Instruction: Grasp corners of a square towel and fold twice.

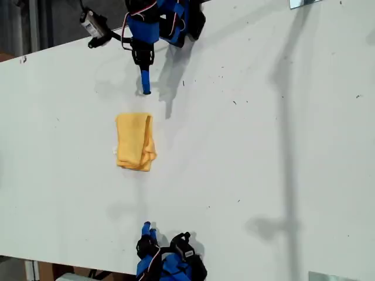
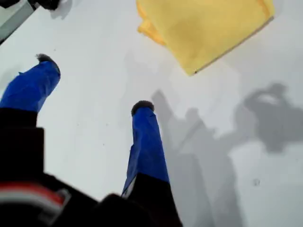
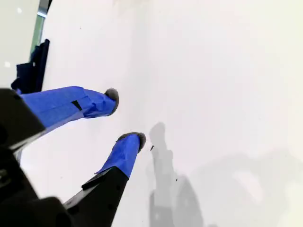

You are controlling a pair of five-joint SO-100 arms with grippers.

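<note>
A broad white counter (image 1: 263, 146) fills the exterior view, marked with a few dark specks and crossed by long grey shadows. Two blue-and-black robot arms sit on it, one arm (image 1: 158, 23) at the exterior view's upper edge with its blue-taped finger reaching down toward the middle. The other arm (image 1: 167, 263) is tucked in at the exterior view's lower edge. The wrist views do not settle which arm is which. Between them, in the exterior view's left half, the soft yellow-orange terry square towel (image 1: 135, 140) lies folded into a narrow upright rectangle. Its layers bunch unevenly along the exterior view's right and lower edge, and it lies clear of both arms. My first tool (image 2: 94, 82) hangs released over bare counter, its blue fingers spread wide with nothing between them. The folded towel (image 2: 203, 28) lies just ahead of it, one rounded corner (image 2: 194, 72) pointing toward it. My second tool (image 3: 123, 117) is also released, its tips apart over empty white surface. A tiny white tag (image 1: 115, 151) shows on the towel's edge on the exterior view's left.
</note>
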